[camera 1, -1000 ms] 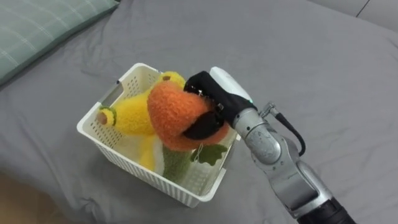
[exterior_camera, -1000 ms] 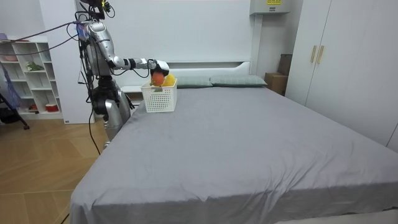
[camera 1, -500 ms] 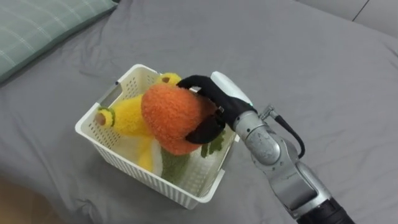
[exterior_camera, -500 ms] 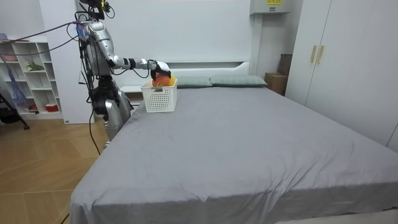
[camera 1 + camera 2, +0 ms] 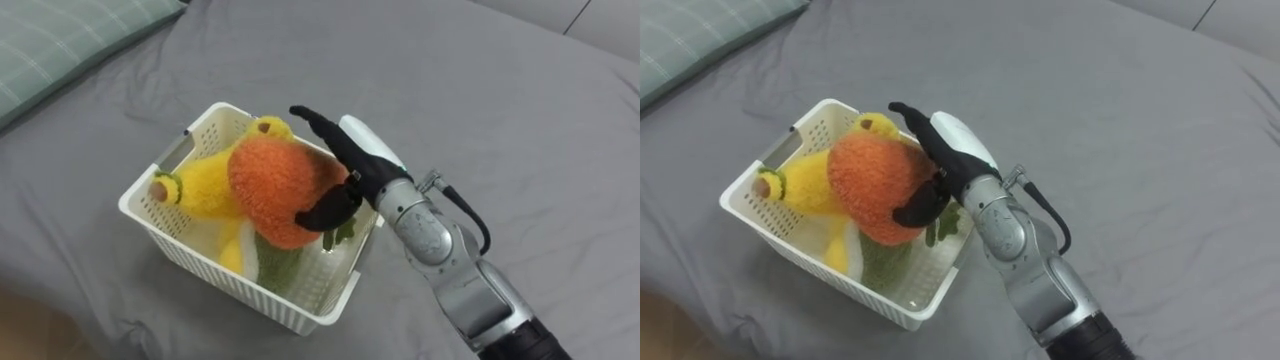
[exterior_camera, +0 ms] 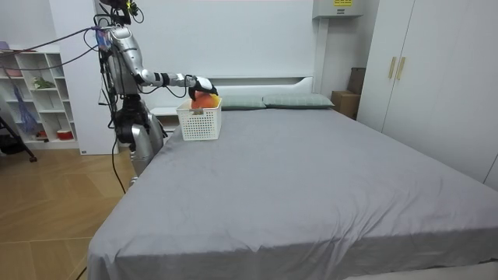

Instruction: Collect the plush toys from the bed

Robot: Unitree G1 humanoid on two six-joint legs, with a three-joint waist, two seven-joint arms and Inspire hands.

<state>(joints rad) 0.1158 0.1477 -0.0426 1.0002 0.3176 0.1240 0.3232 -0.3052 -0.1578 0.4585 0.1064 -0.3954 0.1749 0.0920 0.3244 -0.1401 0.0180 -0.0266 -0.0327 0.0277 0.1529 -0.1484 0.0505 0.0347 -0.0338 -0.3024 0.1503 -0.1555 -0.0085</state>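
**Bed** (image 5: 520,90): grey sheet, smooth. A green checked pillow (image 5: 60,40) lies at the head edge.

**Basket** (image 5: 215,272): white, perforated walls, a handle slot at its end. It sits on the bed near the head-end corner by the side edge where the robot stands, just short of the pillow.

**Orange toy** (image 5: 275,190): round, fuzzy plush. It sits in the basket, heaped above the rim on the side nearest the arm. Something green (image 5: 278,262) shows under it against the basket's inside wall, with a leaf-like bit by the rim.

**Yellow toy** (image 5: 205,185): plush, in the basket, lying beside and partly under the orange toy. One end reaches the far rim.

**Right hand** (image 5: 362,160): over the basket's rim on the arm's side. The fingers (image 5: 312,122) stretch out straight above the top of the orange toy, not wrapped round it. The thumb (image 5: 325,212) lies against the toy's near side. The grasp is loosened rather than closed.

**Robot**: stands on the floor at the bed's side edge by the head end, on the room view's left, with the right arm held out level over the basket.
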